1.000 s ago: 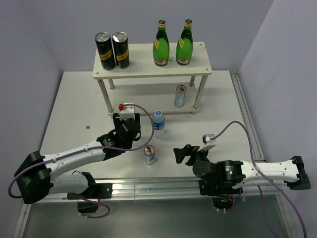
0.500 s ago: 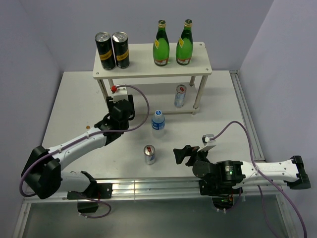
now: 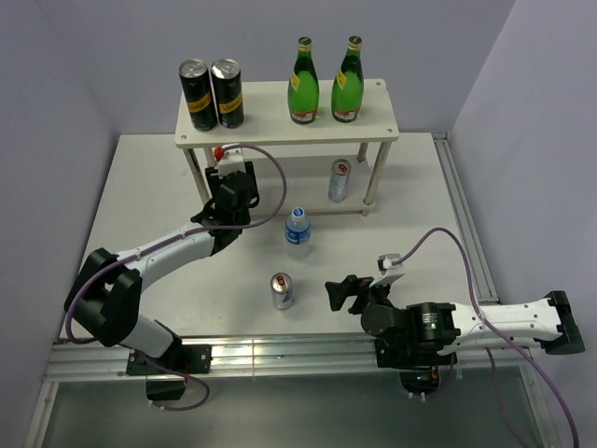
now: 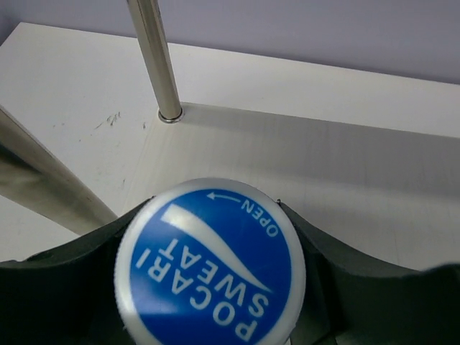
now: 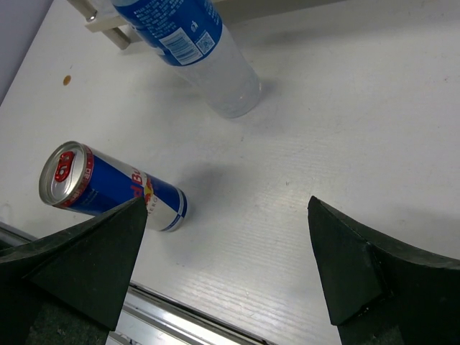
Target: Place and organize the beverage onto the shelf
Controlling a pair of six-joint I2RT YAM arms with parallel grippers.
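The left claw [image 4: 210,291] is shut tight on a Pocari Sweat bottle [image 4: 208,251]. Its dark fingers [image 4: 72,287] hug the bottle's body on both sides. The round blue cap faces straight up at the wrist camera, so the bottle's long way runs down and away from the camera. The rest of the bottle is hidden under the cap. In the top view the left claw [image 3: 229,196] sits at the left end of the shelf [image 3: 270,126], over the lower board [image 3: 280,187]. A thin shelf leg [image 4: 154,57] stands just behind the cap. I cannot tell if the bottle touches the board.

The right claw [image 5: 226,208] is wide open and holds nothing. It hangs low over the table [image 3: 140,205], near the front edge.

A Red Bull can [image 3: 282,290] stands on the table with its top up, just to the left of the right claw [image 3: 340,291]. A blue-label bottle [image 3: 298,227] stands on the table too, cap up, between that can and the shelf.

A second silver can [image 3: 340,180] stands on the lower board near the right end. Two green bottles [image 3: 302,89] stand side by side on the top board, necks up. Two black cans [image 3: 212,95] stand close together at the left end of the top board.
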